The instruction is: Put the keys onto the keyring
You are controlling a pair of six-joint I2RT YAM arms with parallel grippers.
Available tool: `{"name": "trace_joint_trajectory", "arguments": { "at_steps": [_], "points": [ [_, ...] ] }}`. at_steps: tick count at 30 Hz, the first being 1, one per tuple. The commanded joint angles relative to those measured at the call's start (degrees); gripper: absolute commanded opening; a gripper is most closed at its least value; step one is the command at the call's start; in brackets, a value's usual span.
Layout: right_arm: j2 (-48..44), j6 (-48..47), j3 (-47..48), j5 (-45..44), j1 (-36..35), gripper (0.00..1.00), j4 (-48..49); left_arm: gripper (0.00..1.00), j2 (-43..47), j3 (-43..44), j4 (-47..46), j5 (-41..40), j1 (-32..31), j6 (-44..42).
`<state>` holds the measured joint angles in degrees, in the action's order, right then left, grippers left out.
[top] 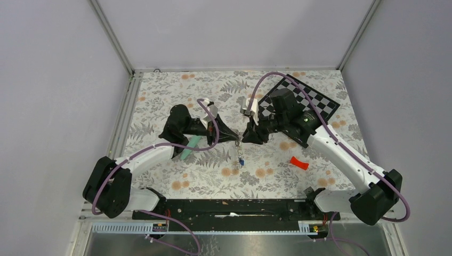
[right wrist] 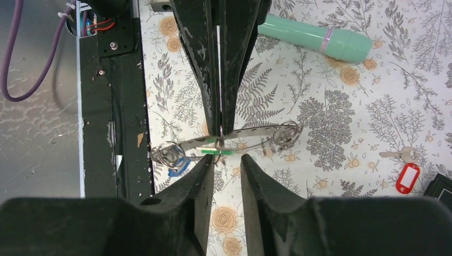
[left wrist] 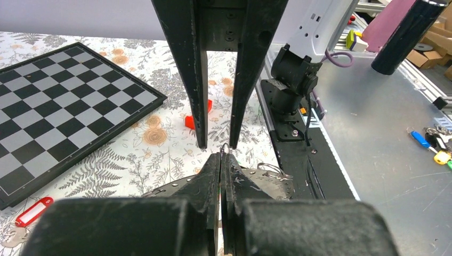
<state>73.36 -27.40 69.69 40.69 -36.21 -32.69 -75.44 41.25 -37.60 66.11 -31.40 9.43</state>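
The keyring (right wrist: 253, 130) hangs near the middle of the worktop (top: 160, 101), caught between the tips of the two arms. In the right wrist view it shows as a thin metal strip or chain with a wire ring at each end, lying crosswise under the left gripper (right wrist: 220, 128). That gripper is pressed fully closed on the keyring at about its midpoint, and a small metal loop pokes out just past its tips in the left wrist view.

A green-tagged key (right wrist: 213, 151) lies just beside the held spot, close against the strip. A blue-tagged key (right wrist: 178, 166) hangs at the ring on the end nearer the arm bases. The keyring hangs free of the cloth.

The right gripper (right wrist: 226, 160) faces the left one tip to tip. Its jaws stand a little apart and hold nothing, and the left gripper's tip and the green tag sit just in front of the gap.

Farther out, a red-tagged key (right wrist: 408, 177) lies flat on the worktop, well apart from the keyring. A mint-green tube (right wrist: 314, 36) lies behind the left arm. A red plastic piece (top: 299, 162) lies beside the right arm, and a chessboard (left wrist: 64, 106) sits at the far right corner.
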Motion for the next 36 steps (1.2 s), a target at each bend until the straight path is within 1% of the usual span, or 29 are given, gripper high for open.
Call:
{"name": "trace_joint_trajectory", "arguments": {
  "at_steps": [1,5,9,10,15,17,21,25,29,34,36],
  "points": [
    [-2.4,1.5,-0.8,4.0,1.4,0.35,2.9,0.0,1.5,-0.1,-11.3,1.7,0.3,6.5],
    [-2.2,2.1,-0.9,5.6,1.8,0.37,3.4,0.0,1.3,-0.4,-12.4,1.4,0.3,7.1],
    [-1.5,2.8,-0.7,6.9,1.9,0.36,4.0,0.0,1.2,-0.4,-13.0,1.4,0.3,7.5],
    [-1.3,2.9,-0.7,7.1,1.9,0.34,4.0,0.0,1.2,-0.4,-13.0,1.4,0.3,7.5],
    [-1.0,2.7,-1.1,6.8,2.1,0.15,4.2,0.0,1.4,-1.0,-15.1,1.8,0.3,8.6],
    [-1.3,2.8,-1.8,6.6,2.3,0.09,4.7,0.0,1.4,-1.4,-16.8,2.2,0.3,9.6],
    [-1.8,3.0,-2.9,6.6,2.6,0.04,5.6,0.0,1.3,-2.0,-21.5,3.9,0.4,12.1],
    [-1.4,3.5,-2.8,7.7,2.7,0.03,6.1,0.0,0.9,-2.7,-25.7,3.9,0.4,15.2],
    [-0.2,5.2,-2.6,10.5,2.7,0.04,7.4,0.0,0.3,-3.5,-28.6,3.1,0.2,16.5],
    [2.0,6.9,-2.1,13.9,2.7,0.08,8.8,0.0,-0.4,-4.0,-29.6,2.8,-0.2,16.5],
    [2.3,7.0,-1.9,14.4,2.8,0.11,9.1,0.0,-0.3,-4.1,-29.7,2.9,-0.2,16.4]
  ]
}}
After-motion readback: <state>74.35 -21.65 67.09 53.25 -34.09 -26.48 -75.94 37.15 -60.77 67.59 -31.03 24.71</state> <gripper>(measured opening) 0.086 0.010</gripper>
